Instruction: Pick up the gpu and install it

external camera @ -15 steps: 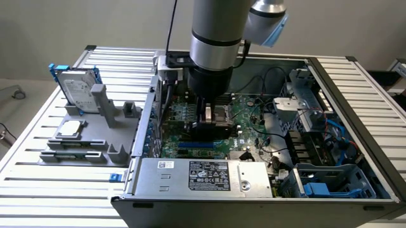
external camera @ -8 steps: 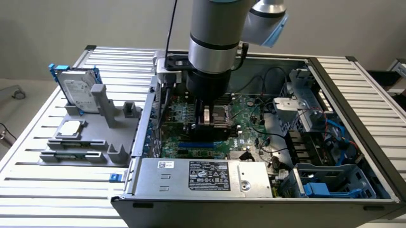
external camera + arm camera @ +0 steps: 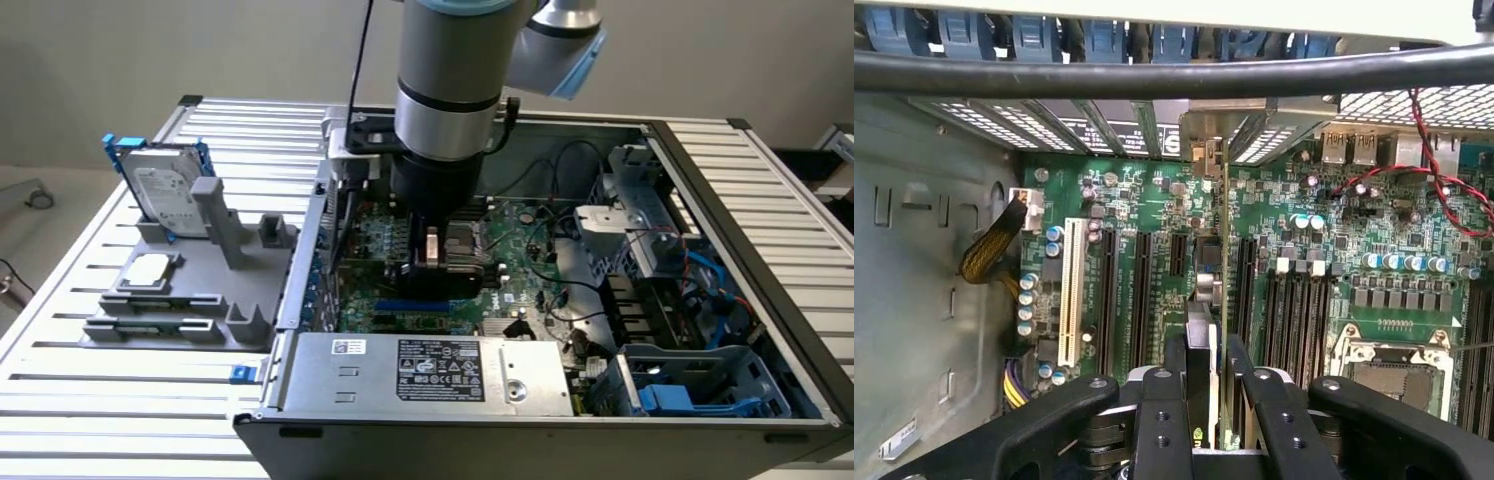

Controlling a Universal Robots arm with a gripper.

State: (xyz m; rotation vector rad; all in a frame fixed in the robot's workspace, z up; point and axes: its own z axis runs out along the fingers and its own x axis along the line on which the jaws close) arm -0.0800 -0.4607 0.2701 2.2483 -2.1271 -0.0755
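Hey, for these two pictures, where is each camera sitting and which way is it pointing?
Exterior view: sits high off the arm, looking down at an angle into the open computer case on the slatted table; the arm reaches in from above.
Wrist view: rides on the wrist, looking along the jaws onto the motherboard; the black fingers show, clamped on the graphics card.
Shared: both show the motherboard and the held graphics card.
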